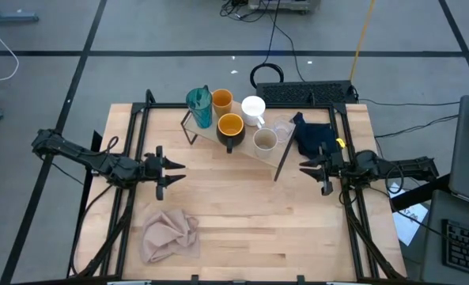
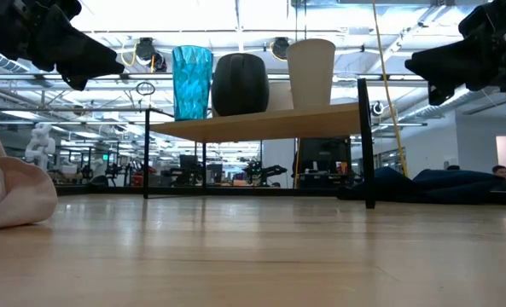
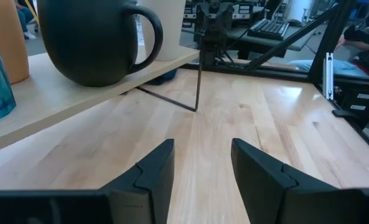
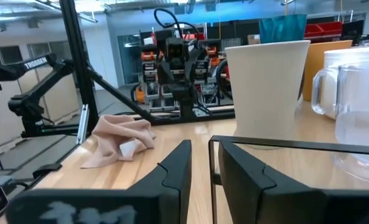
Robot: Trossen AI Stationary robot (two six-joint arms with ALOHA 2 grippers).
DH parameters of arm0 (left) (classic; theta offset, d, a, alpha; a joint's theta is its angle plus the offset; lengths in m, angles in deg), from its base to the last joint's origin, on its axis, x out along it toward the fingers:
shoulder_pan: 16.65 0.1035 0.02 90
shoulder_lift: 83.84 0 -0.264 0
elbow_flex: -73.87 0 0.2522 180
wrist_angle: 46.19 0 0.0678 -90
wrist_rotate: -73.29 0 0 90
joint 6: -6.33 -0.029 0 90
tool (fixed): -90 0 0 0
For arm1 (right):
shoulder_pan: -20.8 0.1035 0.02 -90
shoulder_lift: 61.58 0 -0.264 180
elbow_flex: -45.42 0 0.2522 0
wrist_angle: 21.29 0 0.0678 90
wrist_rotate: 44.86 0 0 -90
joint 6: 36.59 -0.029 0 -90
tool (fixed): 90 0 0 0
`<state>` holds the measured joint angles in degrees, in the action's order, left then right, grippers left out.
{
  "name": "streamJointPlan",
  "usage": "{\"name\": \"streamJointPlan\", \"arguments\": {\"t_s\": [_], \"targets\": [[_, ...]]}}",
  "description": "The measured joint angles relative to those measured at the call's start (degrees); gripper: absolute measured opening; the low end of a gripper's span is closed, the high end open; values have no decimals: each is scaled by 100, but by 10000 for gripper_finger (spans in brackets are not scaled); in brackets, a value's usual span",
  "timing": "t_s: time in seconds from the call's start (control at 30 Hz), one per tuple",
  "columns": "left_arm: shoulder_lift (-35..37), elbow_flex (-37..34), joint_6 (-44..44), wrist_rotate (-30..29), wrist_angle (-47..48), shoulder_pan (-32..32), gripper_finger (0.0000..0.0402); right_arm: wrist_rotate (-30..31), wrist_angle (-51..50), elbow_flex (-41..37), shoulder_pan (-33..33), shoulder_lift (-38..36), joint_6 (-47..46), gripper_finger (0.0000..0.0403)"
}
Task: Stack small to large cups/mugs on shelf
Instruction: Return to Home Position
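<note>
We saw six cups [image 1: 230, 127] on the shelf [image 2: 261, 124] at the bench's [image 1: 242, 214] twelve o'clock. The left end effector [image 1: 169, 171] at nine o'clock and the right end effector [image 1: 312, 170] at three hung empty, fingers apart.

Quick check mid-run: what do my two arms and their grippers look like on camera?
Both arms are black, built of slim jointed links. The left gripper and right gripper are black too, each with two angular, wedge-shaped fingers with flat inner faces. Pale markings show on the base of one right gripper finger.
</note>
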<state>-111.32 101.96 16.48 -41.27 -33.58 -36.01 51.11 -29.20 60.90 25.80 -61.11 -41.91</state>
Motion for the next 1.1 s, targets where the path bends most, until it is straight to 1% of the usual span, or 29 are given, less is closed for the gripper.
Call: {"name": "streamJointPlan", "arguments": {"t_s": [0.17,0.27,0.37,0.5,0.6,0.7,0.77,0.87,0.97,1.0,1.1], "targets": [[25,-2,-224,265,-225,-85,159,0,-2,-9,0,0,-2,73],[156,-2,-402,289,-106,-155,159,0,-2,-11,0,0,-2,73],[500,-4,-431,348,235,-179,159,-2,1,-11,0,0,-4,73],[1193,-4,-404,368,799,-177,159,-2,101,-17,0,1,-141,73],[1741,-4,-430,779,899,-177,159,-4,177,-17,0,2,-239,73],[2095,-21,-554,1281,838,-177,159,-4,235,-17,0,2,-257,73],[2268,-143,-555,1341,824,-173,159,-4,270,-17,0,2,-253,73],[2428,-675,-531,1278,399,-148,159,-4,295,-21,0,2,-244,73],[2537,-1279,-595,1315,-604,-36,159,-4,300,-22,0,4,-242,73],[2567,-1374,-622,1350,-739,7,159,-4,302,-22,0,3,-242,73],[2560,-1377,-629,1427,-664,128,159,-6,314,-22,0,4,-246,73]]}}
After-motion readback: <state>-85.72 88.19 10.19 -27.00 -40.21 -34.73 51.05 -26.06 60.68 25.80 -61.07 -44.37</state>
